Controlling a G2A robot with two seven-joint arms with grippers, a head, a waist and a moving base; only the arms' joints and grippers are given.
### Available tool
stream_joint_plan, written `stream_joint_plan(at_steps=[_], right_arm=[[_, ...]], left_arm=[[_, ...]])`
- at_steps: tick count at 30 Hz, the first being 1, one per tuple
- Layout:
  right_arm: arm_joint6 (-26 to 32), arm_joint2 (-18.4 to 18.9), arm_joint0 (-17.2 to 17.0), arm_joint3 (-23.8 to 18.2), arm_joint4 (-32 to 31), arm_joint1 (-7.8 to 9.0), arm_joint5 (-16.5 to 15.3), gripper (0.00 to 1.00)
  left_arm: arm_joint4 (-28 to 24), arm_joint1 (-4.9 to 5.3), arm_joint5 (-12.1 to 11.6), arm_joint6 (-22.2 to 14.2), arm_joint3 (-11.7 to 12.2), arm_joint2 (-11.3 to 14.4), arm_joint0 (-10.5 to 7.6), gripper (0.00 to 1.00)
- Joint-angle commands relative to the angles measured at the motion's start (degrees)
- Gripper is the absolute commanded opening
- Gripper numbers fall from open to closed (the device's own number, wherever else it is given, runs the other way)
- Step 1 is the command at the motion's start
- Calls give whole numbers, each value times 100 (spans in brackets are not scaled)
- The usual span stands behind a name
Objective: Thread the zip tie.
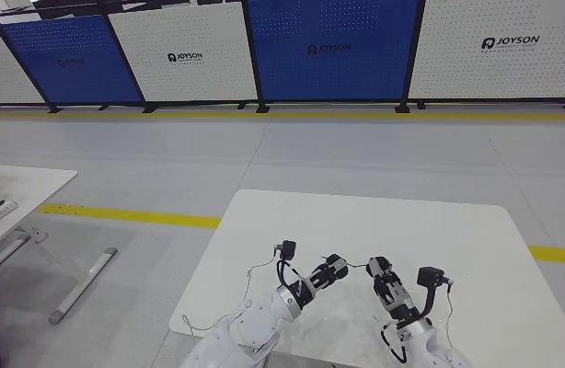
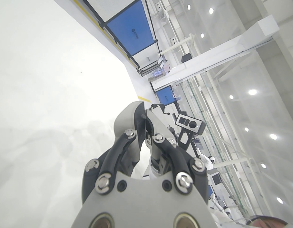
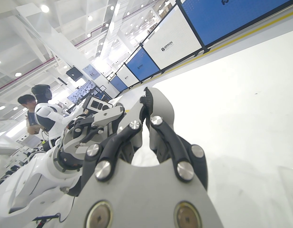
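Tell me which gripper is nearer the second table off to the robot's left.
Left. The left gripper hangs over the work table on the second table's side; the right gripper is beside it, farther off.

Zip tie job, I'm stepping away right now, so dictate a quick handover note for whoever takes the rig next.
Grips: left end effector shut, over the white table; right end effector shut, close opposite it.
Things: zip tie shows as a thin strand between the two tips in the top view; each seems to pinch an end.
Done: tie held between both arms.
To do: I cannot tell whether the tail has entered the head; check that, then thread it and pull it through.
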Motion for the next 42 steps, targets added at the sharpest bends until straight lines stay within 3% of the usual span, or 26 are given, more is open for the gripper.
stream_joint_plan(at_steps=[1, 5, 9, 13, 23, 28, 35, 40, 41, 42], right_arm=[[33, -4, 1, 0, 0, -1, -20, 0], [57, -6, -5, -12, -25, 1, -20, 0], [69, -16, -1, -5, -24, 2, -20, 12], [88, -30, 16, 8, -11, 1, -20, 16], [103, -28, 9, 17, -45, 11, -20, 18], [156, -46, -5, 17, -96, 22, -20, 26], [114, -33, -28, 16, -92, 40, -20, 22], [97, -25, -40, 4, -79, 51, -20, 9], [96, -25, -39, 2, -77, 53, -20, 0], [100, -25, -37, 2, -78, 55, -20, 0]], left_arm=[[-9, -3, 35, 14, 12, -3, -4, 0], [-15, -10, 76, -24, 62, 19, -31, 0], [-35, -19, 97, -8, 93, 26, -56, 0], [-38, -22, 99, -17, 110, 22, -68, 0], [-69, -35, 152, 7, 140, 24, -91, 0], [-71, -39, 172, 30, 129, 15, -88, 0], [-59, -42, 196, 66, 88, 3, -69, 0], [-47, -44, 204, 68, 71, -1, -60, 0], [-48, -45, 204, 68, 70, -1, -59, 0], [-49, -45, 204, 68, 68, -2, -59, 0]])
